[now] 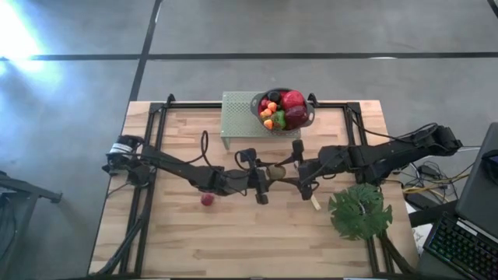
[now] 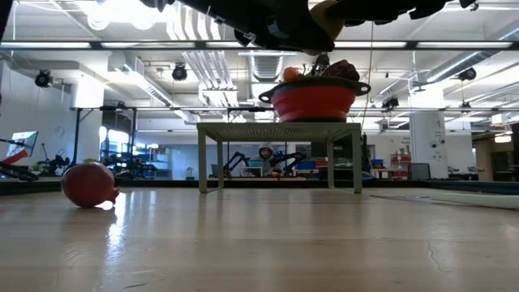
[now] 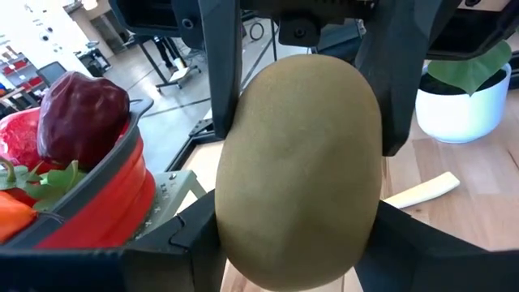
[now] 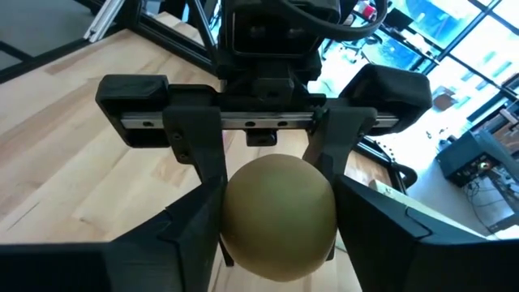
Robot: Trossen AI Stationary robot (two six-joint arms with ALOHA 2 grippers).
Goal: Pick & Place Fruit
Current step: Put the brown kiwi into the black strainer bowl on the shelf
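Note:
A brown kiwi [image 1: 275,170] hangs in the air over the middle of the table, between my two grippers. My left gripper [image 1: 267,177] reaches it from the table's left and my right gripper [image 1: 286,173] from the right; both are shut on it. A red fruit [image 1: 207,199] lies on the tabletop near the left arm. A red colander [image 1: 305,117] with several toy fruits stands on a green perforated stand [image 1: 237,117] at the far edge. My left gripper pinches the kiwi's two sides [image 3: 231,235] between its fingers [image 3: 182,239], coming about level from the table's left. The kiwi is lifted clear of the table. My right gripper has the same kiwi [image 4: 280,215] between its two fingers [image 4: 190,223], on opposite sides, coming from the table's right and tipped slightly down. Its fingers stand just beyond the left gripper's fingers [image 4: 199,134].
A green plant in a white pot stands at the table's right, with a pale-handled knife [image 1: 314,202] beside it. Bare wood stretches along the near half of the table [image 1: 249,241]. The stand's legs rest on the far tabletop [image 2: 280,154].

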